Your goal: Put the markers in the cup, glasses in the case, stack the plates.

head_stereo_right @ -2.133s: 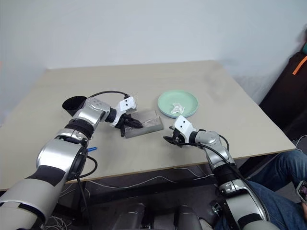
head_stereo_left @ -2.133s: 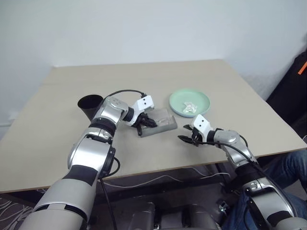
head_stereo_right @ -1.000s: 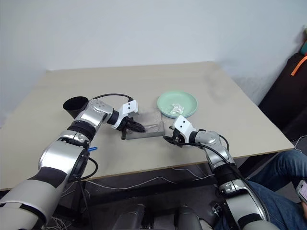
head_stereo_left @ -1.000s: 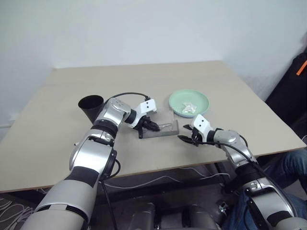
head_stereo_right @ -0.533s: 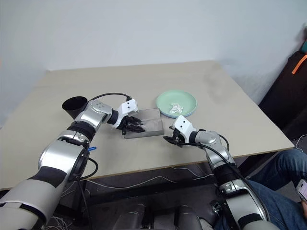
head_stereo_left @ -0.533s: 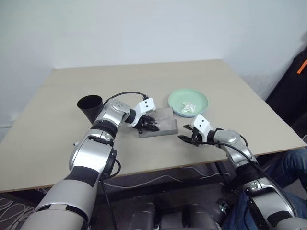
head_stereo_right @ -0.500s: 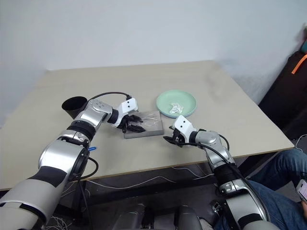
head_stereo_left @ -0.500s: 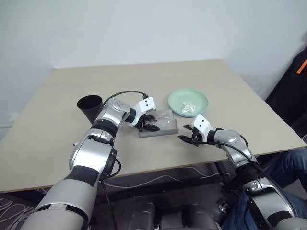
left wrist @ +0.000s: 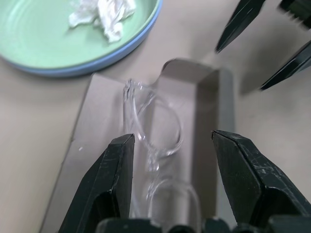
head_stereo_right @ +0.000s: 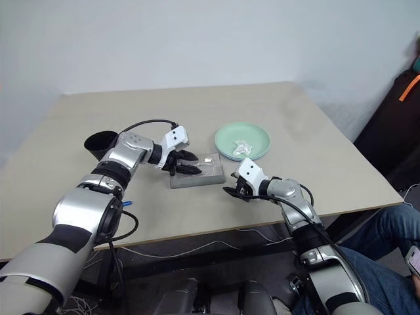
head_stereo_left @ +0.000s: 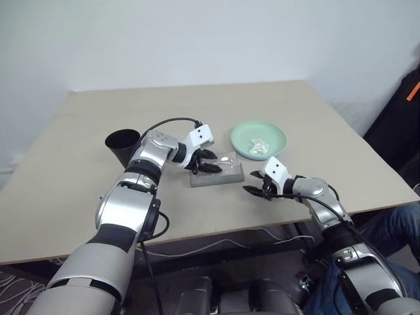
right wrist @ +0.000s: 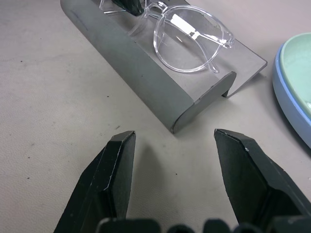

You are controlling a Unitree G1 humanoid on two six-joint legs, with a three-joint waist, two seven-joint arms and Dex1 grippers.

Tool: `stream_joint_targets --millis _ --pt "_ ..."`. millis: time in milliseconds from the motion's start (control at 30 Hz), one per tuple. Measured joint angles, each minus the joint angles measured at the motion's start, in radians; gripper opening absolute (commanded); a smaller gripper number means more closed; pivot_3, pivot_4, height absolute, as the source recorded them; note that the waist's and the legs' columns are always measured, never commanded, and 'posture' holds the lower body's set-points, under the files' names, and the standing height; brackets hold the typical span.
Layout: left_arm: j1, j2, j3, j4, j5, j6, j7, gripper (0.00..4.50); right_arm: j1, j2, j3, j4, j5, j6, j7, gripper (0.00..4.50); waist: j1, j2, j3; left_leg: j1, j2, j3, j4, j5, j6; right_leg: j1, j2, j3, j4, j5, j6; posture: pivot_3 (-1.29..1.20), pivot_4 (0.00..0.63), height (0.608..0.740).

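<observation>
**Glasses lying in open case**

Glasses (right wrist: 187, 36) lie lengthwise inside the grey case (head_stereo_left: 216, 172), mid-surface (head_stereo_left: 79, 164), its long axis running across, one end toward the stacked plates (head_stereo_left: 259, 140). Left end effector (head_stereo_left: 209, 162) hovers over the case, fingers apart, empty. Right end effector (head_stereo_left: 252, 190) sits just beside the case, fingers apart, empty. Black cup (head_stereo_left: 123, 146) stands well left.
</observation>
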Motion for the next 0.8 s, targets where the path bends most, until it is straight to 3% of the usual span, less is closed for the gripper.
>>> stream_joint_targets --millis 333,433,567,800 --pt "-0.011 -0.007 0.022 0.015 0.003 -0.065 0.224 2.69 -0.004 0.001 0.0 0.0 -0.001 -0.001 -0.002 2.82 0.0 0.0 0.0 0.0 0.0 0.0 0.0 0.0 0.0 0.0 0.0 0.0 0.0 0.0 0.0 0.0 0.0 0.721" --pt "-0.025 -0.007 0.016 0.016 0.022 -0.091 0.307 2.13 -0.004 0.001 0.0 0.0 -0.001 -0.001 -0.004 2.82 0.0 0.0 0.0 0.0 0.0 0.0 0.0 0.0 0.0 0.0 0.0 0.0 0.0 0.0 0.0 0.0 0.0 0.721" --pt "-0.025 -0.004 -0.062 0.023 0.11 -0.162 0.374 0.81 -0.004 0.001 0.0 0.0 -0.001 -0.001 -0.013 2.82 0.0 0.0 0.0 0.0 0.0 0.0 0.0 0.0 0.0 0.0 0.0 0.0 0.001 0.0 0.0 0.0 0.0 0.721" --pt "0.0 -0.004 -0.14 0.035 0.191 -0.223 0.364 0.81 -0.004 0.001 0.0 0.0 -0.001 -0.001 -0.014 2.82 0.0 0.0 0.0 0.0 0.0 0.0 0.0 0.0 0.0 0.0 0.0 -0.001 0.0 0.0 0.0 0.0 0.0 0.721"
